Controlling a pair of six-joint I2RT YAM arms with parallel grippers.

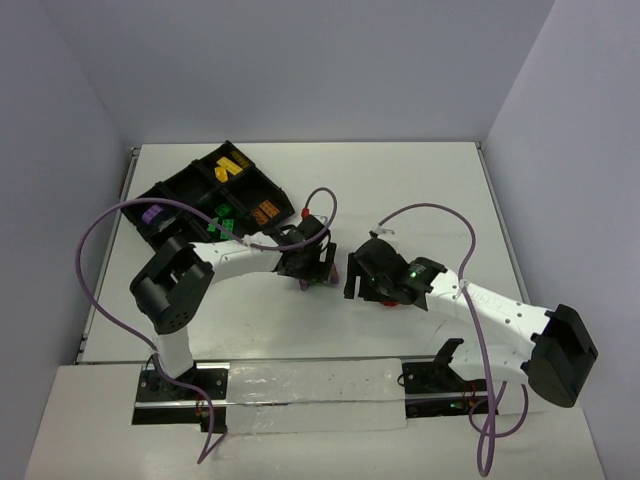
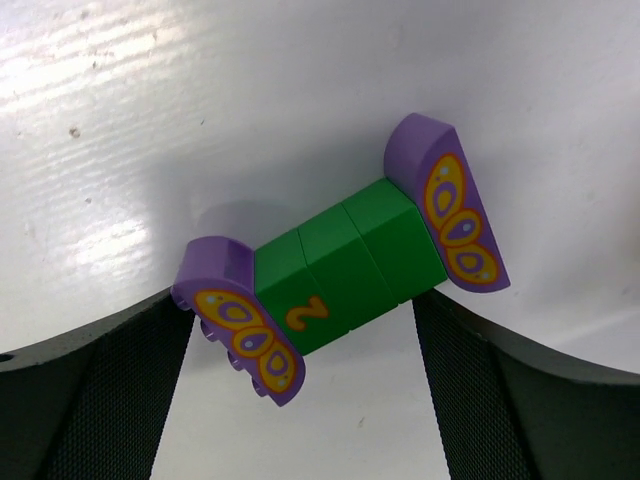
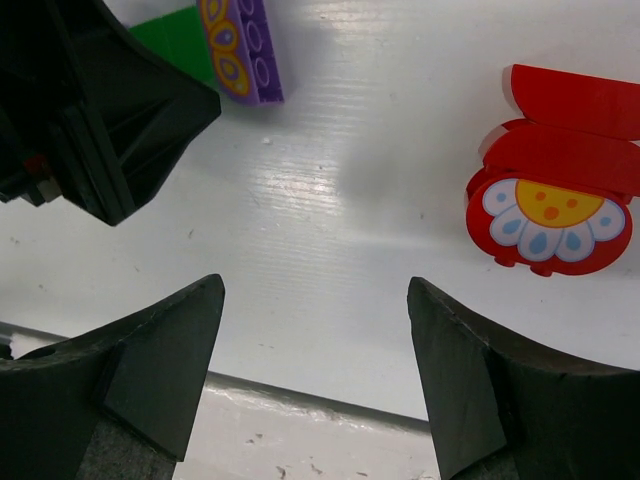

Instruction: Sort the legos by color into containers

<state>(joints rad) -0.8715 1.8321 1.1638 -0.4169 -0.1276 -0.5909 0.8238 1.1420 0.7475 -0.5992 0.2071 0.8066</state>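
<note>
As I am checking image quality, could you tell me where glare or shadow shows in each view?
Left wrist: glare streaks the table at upper left, and the purple-ended green bar is sharp with a soft shadow. Right wrist: sheen mid-table, with the red-and-white brick sharp. Top external: even light, and the black tray is dim inside.

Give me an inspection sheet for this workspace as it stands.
Surface: white table, faintly scuffed.
Job's things: black divided tray at far left, with yellow bricks, purple brick, green brick and orange brick in separate compartments; purple-ended green bar and red flower brick loose on the table.
Clutter: nothing seen.
Grippers: left gripper open, straddling the bar; right gripper open, empty, near the red flower brick.
Cables: purple cables loop off both arms.
Surroundings: plain pale walls.
</note>
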